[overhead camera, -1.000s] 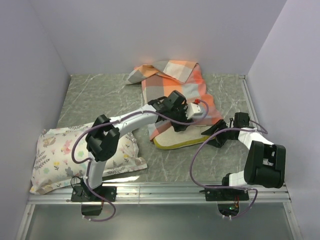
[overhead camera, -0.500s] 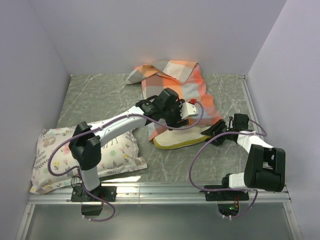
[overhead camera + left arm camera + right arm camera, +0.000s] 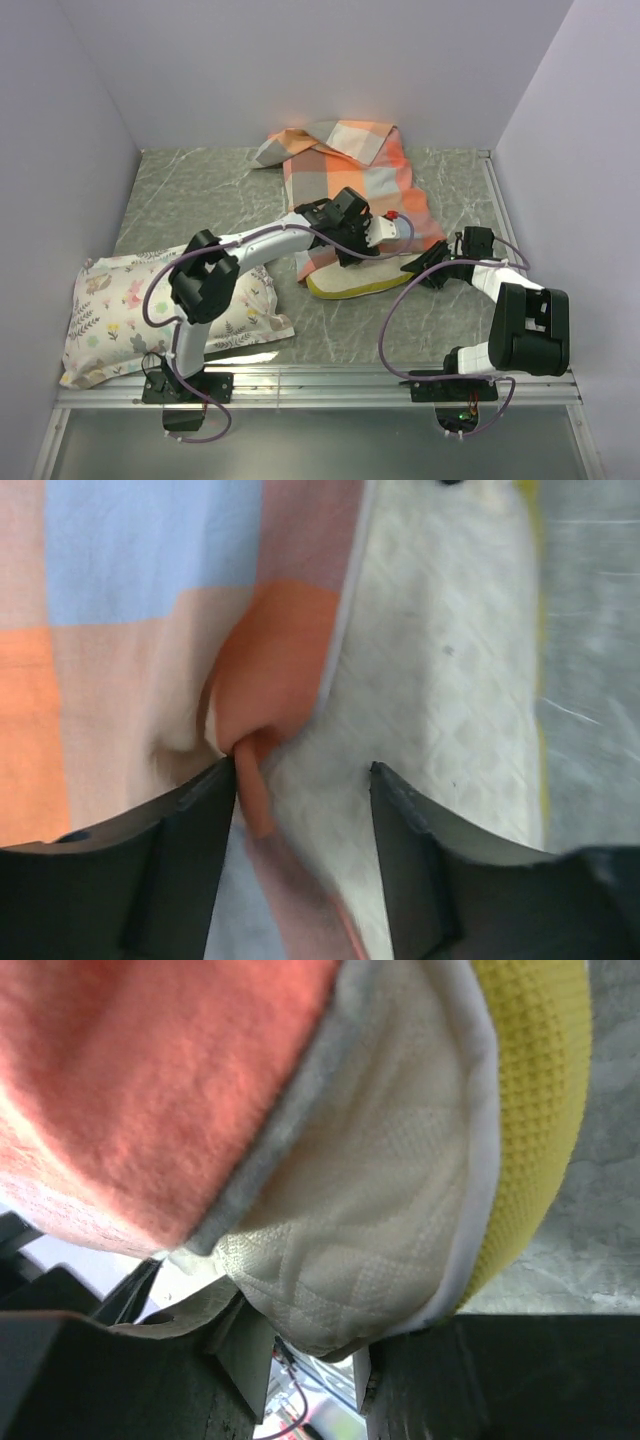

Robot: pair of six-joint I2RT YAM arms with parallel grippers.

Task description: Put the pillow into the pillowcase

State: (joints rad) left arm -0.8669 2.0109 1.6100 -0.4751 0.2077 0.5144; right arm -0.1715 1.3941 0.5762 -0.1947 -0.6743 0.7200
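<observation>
The checked pillowcase lies at the back middle of the table. The cream pillow, with its yellow band, sticks out of the case's near end. My left gripper hovers low over the case's open edge. In the left wrist view its fingers stand apart, and the gripper straddles the orange hem of the pillowcase and the quilted pillow. My right gripper is at the pillow's right corner. In the right wrist view it is shut on the corner of the pillow, under the pillowcase.
A white pillow printed with flowers and deer lies at the near left beside the left arm's base. Walls close in the table at the left, back and right. A metal rail runs along the near edge.
My left gripper swung left over the pillowcase, then came back right and down to the case's open edge. My right gripper has stayed on the pillow's corner with little movement.
</observation>
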